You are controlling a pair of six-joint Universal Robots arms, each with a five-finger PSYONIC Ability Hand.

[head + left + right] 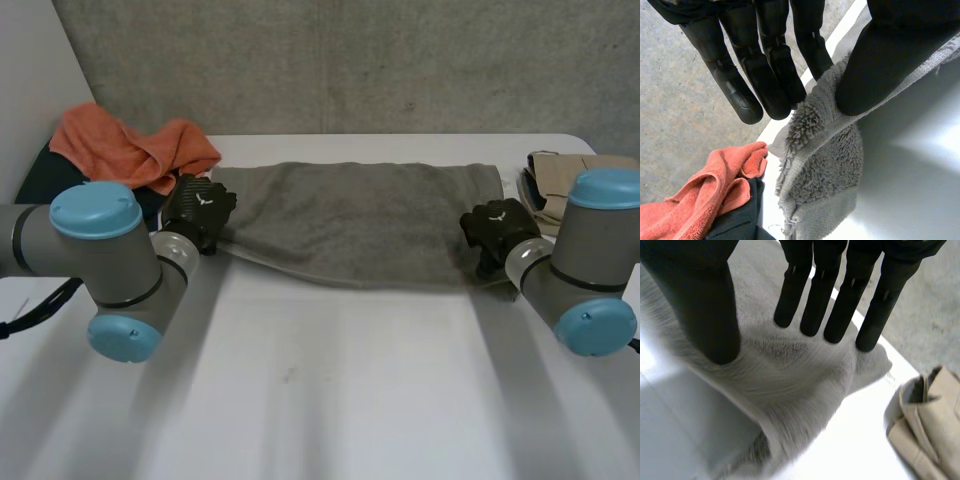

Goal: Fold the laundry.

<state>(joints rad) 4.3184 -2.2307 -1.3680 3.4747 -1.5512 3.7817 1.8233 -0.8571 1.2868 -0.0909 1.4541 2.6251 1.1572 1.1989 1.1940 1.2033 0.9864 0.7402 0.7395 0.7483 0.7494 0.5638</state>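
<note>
A grey towel (pixel 360 220) lies folded into a long band across the far half of the white table (pixel 330 380). My left hand (pixel 197 208) is at the towel's left end. In the left wrist view the thumb and fingers (pixel 765 75) pinch the towel's fluffy edge (pixel 825 170) near a corner, which hangs a little above the table. My right hand (pixel 497 228) is at the towel's right end. In the right wrist view its fingers (pixel 840 290) are straight and spread from the thumb, just over the rumpled towel (pixel 790 375), holding nothing.
An orange cloth (pixel 130 145) lies bunched on a dark garment (pixel 40 175) at the table's back left, close to my left hand (pixel 705 195). A folded beige cloth (pixel 565 175) sits at the back right, beside the towel's right end (pixel 930 425).
</note>
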